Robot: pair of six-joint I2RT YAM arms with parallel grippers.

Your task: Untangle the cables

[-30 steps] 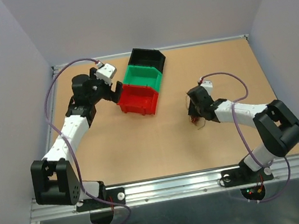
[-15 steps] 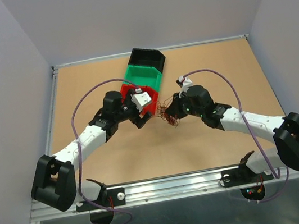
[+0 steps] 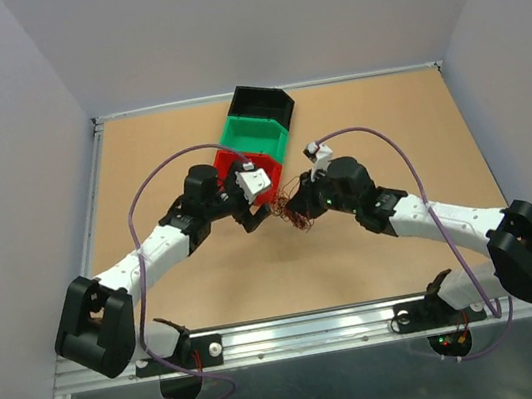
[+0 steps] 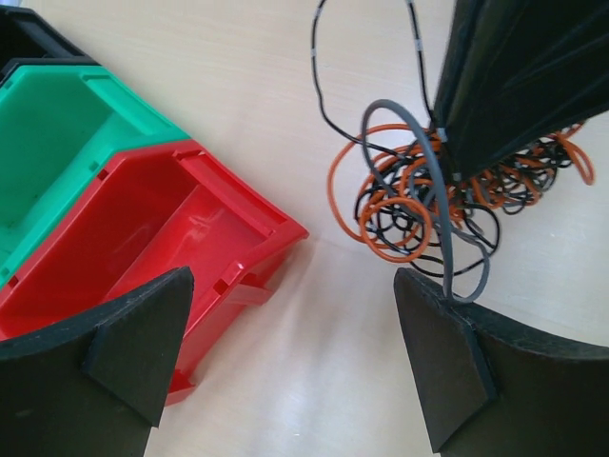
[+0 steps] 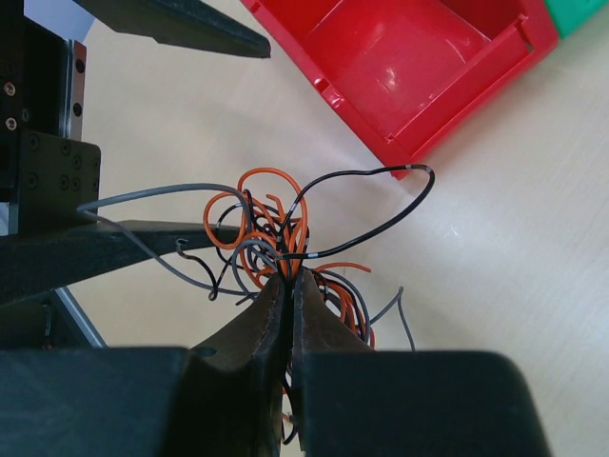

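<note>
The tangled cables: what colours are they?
Orange, black and grey cables; clearest in the left wrist view.

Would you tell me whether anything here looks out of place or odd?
The cables are a knotted clump beside the red bin, pinched in the shut right hand; one grey strand seems to lie across a finger of the open left hand.

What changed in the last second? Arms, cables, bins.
The right hand closed on the cables and carried them left, up beside the red bin. The left hand, open throughout, swung from the bins' left side in to the cables. The red bin, green bin and black bin stayed put.
</note>
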